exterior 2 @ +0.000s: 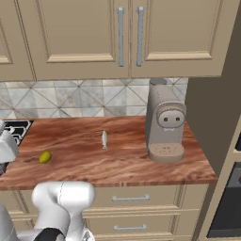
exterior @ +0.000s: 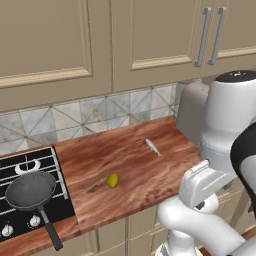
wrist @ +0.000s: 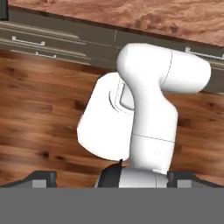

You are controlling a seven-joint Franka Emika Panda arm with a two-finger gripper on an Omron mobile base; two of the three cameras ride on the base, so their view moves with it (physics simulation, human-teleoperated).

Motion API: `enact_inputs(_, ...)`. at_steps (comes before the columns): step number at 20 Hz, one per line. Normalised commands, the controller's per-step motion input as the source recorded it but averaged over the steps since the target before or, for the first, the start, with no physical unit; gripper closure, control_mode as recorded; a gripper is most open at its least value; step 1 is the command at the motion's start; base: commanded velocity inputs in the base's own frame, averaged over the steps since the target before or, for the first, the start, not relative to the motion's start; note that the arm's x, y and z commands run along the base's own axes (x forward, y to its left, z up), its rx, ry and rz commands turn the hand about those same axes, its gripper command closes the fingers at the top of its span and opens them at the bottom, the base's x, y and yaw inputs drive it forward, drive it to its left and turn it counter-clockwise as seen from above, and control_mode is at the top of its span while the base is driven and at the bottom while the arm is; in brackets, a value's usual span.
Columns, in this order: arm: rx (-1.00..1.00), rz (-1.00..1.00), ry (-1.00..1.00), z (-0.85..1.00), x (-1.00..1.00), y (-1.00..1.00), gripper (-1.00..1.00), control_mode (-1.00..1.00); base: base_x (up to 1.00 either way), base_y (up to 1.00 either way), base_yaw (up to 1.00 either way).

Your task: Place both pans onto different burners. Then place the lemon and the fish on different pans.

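A dark grey pan [exterior: 31, 190] sits on the black hob's front burner at the counter's left end, its long black handle pointing out over the front edge. A silvery ring burner [exterior: 27, 167] shows behind it. The lemon [exterior: 113, 180] [exterior 2: 44, 156] lies on the wooden counter to the right of the hob. The fish [exterior: 153, 147] [exterior 2: 104, 139] lies farther back and to the right. My gripper [wrist: 114, 180] is open with nothing between its fingertips. It hangs in front of the counter, far from all of these, and looks down at the floor.
A beige coffee machine [exterior 2: 164, 124] [exterior: 192, 112] stands at the counter's right end against the tiled wall. Upper cabinets [exterior 2: 127, 37] hang above. Drawers [exterior 2: 129, 199] run under the counter edge. The hob's knobs [exterior: 35, 220] sit along its front.
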Motion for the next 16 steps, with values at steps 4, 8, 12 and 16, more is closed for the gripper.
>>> enact_inputs(4, 0.0, 0.0, -0.18, 0.44, 0.48, -0.63, -1.0, -1.0, 0.0, 0.0, 0.0)
enact_inputs(8, 0.0, 0.0, -0.26, 0.32, 0.43, -0.62, -1.0, -1.0, 0.0, 0.0, 0.0)
enact_inputs(12, 0.0, 0.0, -0.35, 0.03, 0.34, -0.57, -1.0, -1.0, 0.0, 0.0, 0.0)
enact_inputs(16, 0.0, 0.05, -0.54, -0.21, 0.14, -0.5, -1.0, -1.0, 0.0, 0.0, 0.0)
